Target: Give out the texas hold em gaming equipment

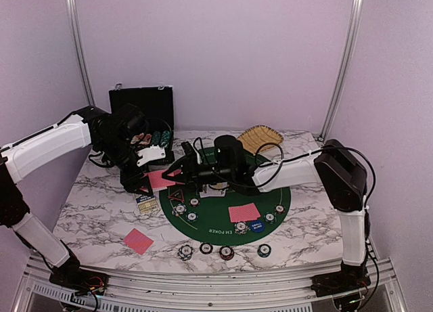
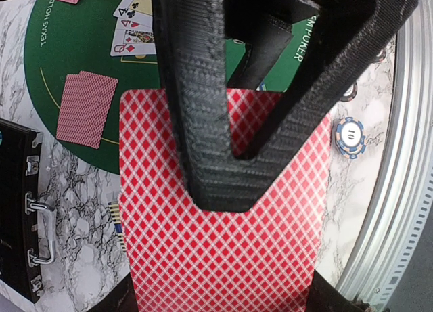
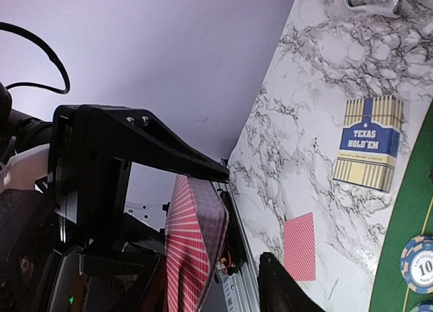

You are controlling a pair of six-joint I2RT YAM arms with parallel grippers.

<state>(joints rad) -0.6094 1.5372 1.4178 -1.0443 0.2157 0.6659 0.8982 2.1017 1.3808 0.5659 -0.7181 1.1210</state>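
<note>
My left gripper [image 1: 143, 183] [image 2: 226, 300] is shut on red-backed playing cards [image 1: 162, 179] [image 2: 216, 258], held flat above the mat's left edge. My right gripper [image 1: 174, 171] [image 3: 203, 285] is open, with its fingers on either side of those cards [image 3: 193, 244]. One of its black fingers [image 2: 203, 122] lies over the card back. More red-backed cards lie on the green mat [image 1: 244, 212] [image 2: 86, 109] and on the marble at the front left [image 1: 138, 241] [image 3: 300, 246]. Striped chips [image 1: 226, 252] [image 2: 350, 136] [image 3: 418, 261] sit along the mat's front. A blue button [image 1: 256, 225] lies on the mat.
A Texas Hold'em card box [image 1: 145, 202] [image 3: 369, 143] lies below the left gripper. An open black case [image 1: 145, 112] [image 2: 20, 210] stands at the back left, a tan woven basket [image 1: 260, 137] at the back. Face-up cards [image 2: 135, 28] lie on the green mat [image 1: 216, 231].
</note>
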